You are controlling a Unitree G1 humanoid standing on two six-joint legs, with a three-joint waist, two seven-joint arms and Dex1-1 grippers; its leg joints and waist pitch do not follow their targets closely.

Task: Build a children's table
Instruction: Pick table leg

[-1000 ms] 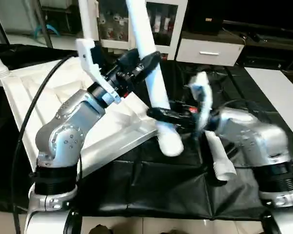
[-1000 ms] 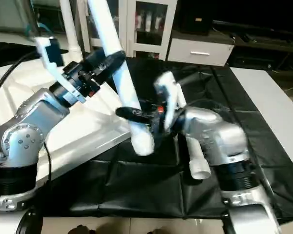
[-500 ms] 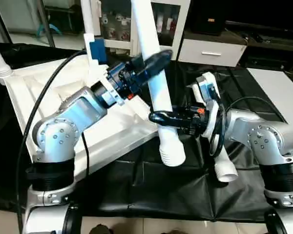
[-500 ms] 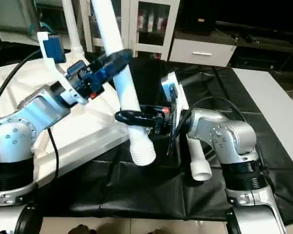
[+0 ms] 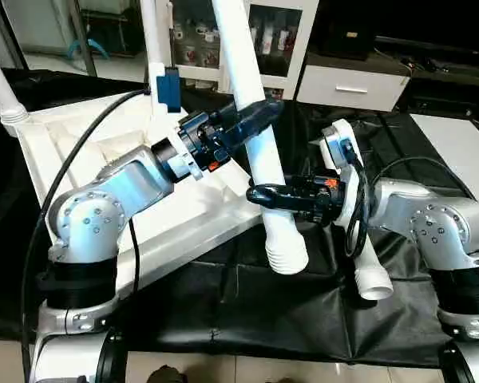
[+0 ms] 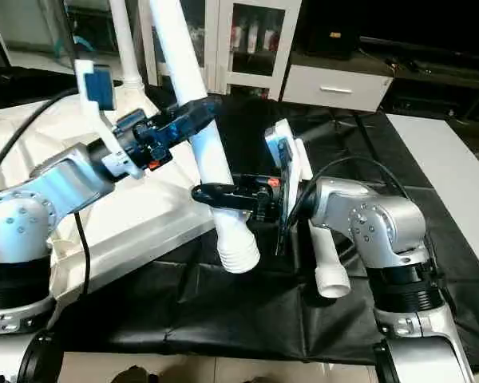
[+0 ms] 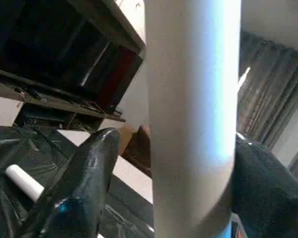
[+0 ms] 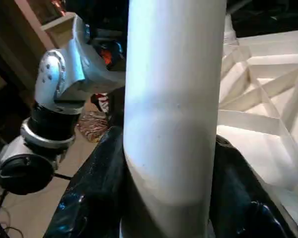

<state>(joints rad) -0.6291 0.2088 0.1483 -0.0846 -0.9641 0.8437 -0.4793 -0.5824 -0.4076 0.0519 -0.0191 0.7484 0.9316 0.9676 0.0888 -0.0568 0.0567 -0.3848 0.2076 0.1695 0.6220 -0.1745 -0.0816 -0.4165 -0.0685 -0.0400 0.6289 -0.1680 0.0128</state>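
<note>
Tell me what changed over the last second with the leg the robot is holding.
The held leg dropped slightly, its ribbed end now lower over the black cover. The left gripper and right gripper stayed around it; the tabletop and spare leg stayed put.

No text, label, brand, number or sign could be read anywhere in these views. The small items behind the glass doors of the white cabinet (image 5: 259, 36) were too blurred to make out any print, and the white table leg (image 5: 259, 152) and ribbed tabletop (image 5: 80, 140) bore no legible marks.
</note>
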